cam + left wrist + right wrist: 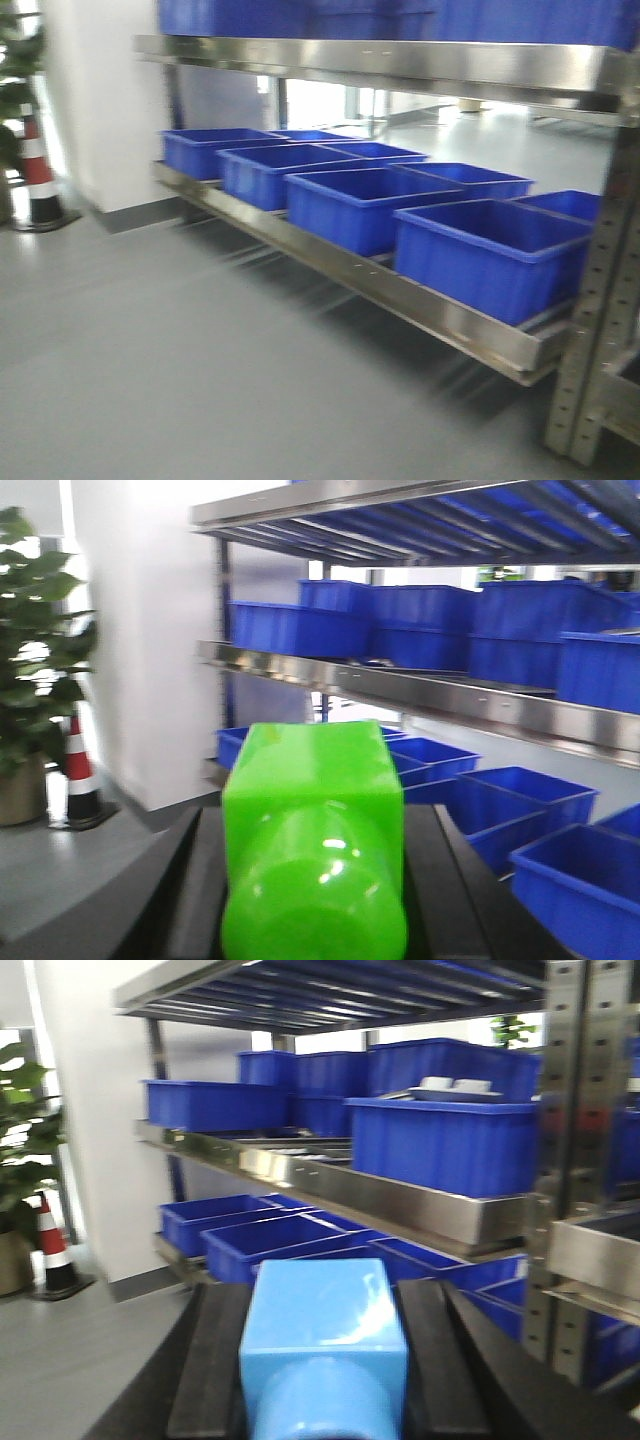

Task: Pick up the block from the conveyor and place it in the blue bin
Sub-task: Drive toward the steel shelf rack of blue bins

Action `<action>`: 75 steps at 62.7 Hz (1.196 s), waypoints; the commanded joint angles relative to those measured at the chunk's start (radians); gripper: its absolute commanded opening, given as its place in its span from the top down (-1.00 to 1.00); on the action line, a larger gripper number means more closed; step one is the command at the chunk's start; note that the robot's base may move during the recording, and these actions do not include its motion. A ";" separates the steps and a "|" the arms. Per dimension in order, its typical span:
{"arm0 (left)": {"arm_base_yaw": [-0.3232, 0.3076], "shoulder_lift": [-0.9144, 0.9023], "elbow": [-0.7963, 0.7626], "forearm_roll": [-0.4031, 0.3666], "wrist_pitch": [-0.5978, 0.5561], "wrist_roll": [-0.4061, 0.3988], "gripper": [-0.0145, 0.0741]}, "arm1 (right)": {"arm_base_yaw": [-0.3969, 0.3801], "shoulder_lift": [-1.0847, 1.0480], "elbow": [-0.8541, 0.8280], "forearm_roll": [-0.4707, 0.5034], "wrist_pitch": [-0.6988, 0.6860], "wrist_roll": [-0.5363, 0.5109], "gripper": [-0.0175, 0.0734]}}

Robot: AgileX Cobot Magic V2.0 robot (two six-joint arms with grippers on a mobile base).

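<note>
Open grey floor (180, 340) runs along the low shelf (400, 290) edge, which carries eight blue bins (480, 260). The left gripper (315, 815) clamps one green block (312, 860), the right gripper (322, 1290) one light-blue block (322, 1345).

Front camera looks downward at steel shelf rack (400, 290) with blue plastic bins (490, 260), both wrist cameras aim higher at same rack, all share red-white striped cone (38, 170)

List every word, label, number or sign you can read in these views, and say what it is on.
None. No readable text shows on the blue bins, the steel shelving, the green block, the blue block or the striped traffic cone. The views are motion-blurred, so any small print would be lost.
</note>
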 commanded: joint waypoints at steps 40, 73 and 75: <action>0.002 -0.005 0.002 -0.004 -0.021 -0.010 0.92 | -0.002 -0.004 -0.004 0.002 -0.023 -0.005 0.97; 0.002 -0.005 0.002 -0.004 -0.021 -0.010 0.92 | -0.002 -0.004 -0.004 0.002 -0.023 -0.005 0.97; 0.002 -0.005 0.002 -0.004 -0.021 -0.010 0.92 | -0.002 -0.004 -0.004 0.002 -0.023 -0.005 0.97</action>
